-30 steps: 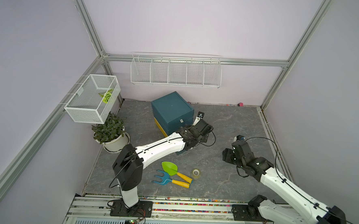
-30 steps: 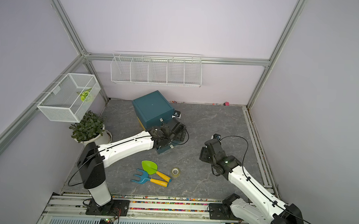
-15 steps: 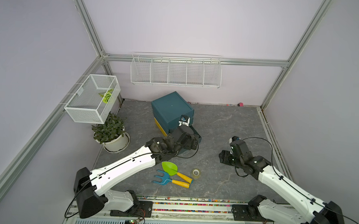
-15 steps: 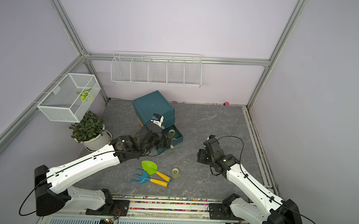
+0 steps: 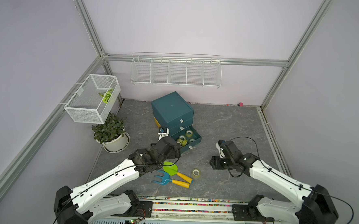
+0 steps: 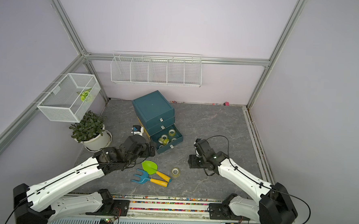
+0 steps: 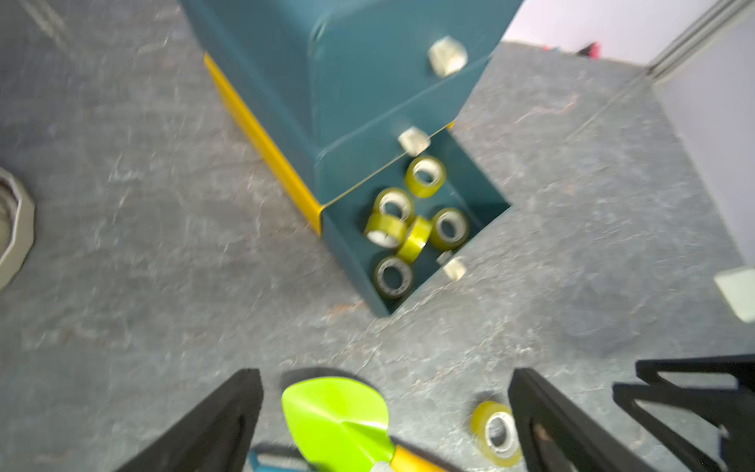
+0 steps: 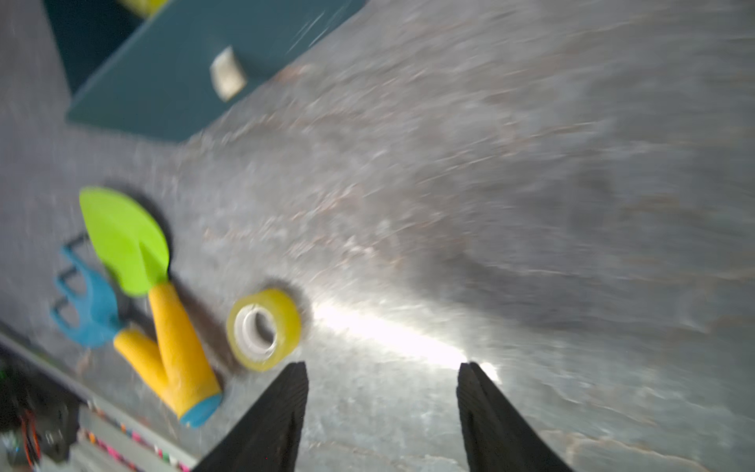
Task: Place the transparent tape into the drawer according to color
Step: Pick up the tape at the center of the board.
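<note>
– Between the black fingers of the left claw (image 7: 386, 374) there is nothing at all: they are spread as wide as they go, just beside the open drawer. And the other one?

– The right claw (image 8: 383, 363) is about half open and empty too, right of centre in both top views. Near its tips, but apart from them, lies one small yellow-tinted see-through tape roll with a white core (image 8: 263, 329) on the grey floor.

– So what's done?

– Six or so like rolls (image 7: 416, 239) lie heaped in the pulled-out bottom drawer (image 5: 193, 143) of the teal box-shaped cabinet of three drawers (image 5: 171, 108), at centre frame. I'd say the job is nearly finished. That loose roll, low centre and near the yellow handle of the green plastic toy shovel (image 5: 170, 169), is the only one I see outside.

– Sorted right?

– Mostly yellow-green. One at the drawer's front looks greyer, but the wrist views are smeared, so I can't swear to it.

– Anything hidden?

– The two upper drawers are shut, so their contents are unknown. In a top view the left wrist covers the drawer's near corner. No orange roll shows anywhere.
</note>
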Action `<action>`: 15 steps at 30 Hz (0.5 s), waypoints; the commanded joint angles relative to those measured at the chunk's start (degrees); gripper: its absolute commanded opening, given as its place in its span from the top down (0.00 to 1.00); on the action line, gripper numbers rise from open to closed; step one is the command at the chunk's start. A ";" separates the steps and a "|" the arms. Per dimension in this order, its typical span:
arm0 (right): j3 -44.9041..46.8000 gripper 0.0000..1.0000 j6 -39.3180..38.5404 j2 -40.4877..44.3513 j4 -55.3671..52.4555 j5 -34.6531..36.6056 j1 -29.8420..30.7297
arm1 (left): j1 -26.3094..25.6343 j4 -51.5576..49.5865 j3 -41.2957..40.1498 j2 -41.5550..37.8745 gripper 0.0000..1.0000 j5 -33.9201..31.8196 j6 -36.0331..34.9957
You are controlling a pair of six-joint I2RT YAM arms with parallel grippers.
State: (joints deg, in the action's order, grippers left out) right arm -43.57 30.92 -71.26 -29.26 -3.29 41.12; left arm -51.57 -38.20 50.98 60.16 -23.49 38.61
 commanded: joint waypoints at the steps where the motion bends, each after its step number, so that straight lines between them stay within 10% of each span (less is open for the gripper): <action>1: -3.43 0.36 -5.52 -4.88 -2.17 -1.73 4.85 | 0.33 -1.69 -2.13 -2.32 0.00 0.74 3.63; 15: -10.63 0.33 -12.52 -17.69 -5.36 4.08 17.06 | 0.95 -3.80 -3.56 -5.37 0.00 -1.55 4.24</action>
State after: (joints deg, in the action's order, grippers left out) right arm -53.08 20.21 -87.83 -32.91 -1.23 57.71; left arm -50.98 -41.10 47.66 55.27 -24.12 42.46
